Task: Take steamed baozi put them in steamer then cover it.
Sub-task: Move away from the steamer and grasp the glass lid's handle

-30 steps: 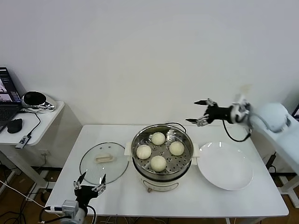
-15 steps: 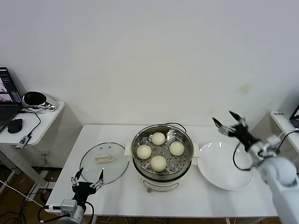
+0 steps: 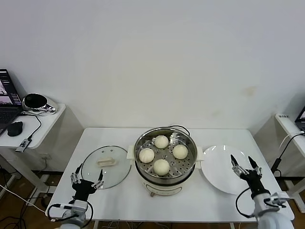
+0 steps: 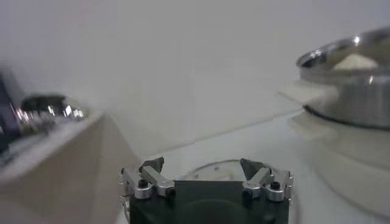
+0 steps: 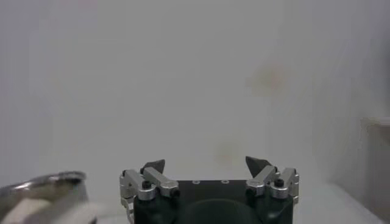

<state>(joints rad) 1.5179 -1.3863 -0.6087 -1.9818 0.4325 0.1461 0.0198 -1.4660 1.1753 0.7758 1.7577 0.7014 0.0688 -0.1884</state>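
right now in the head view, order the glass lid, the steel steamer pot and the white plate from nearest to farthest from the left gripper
From the open left gripper, at the table's front left corner:
1. Clear glass lid, just beyond it.
2. Shiny steel steamer pot, mid-table.
3. Flat white plate, far right.

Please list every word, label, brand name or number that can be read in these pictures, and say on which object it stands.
No text can be read in any view.
Laptop screen on the side table: shows something, too small to read.
Steamer, cover, plate: no visible markings.
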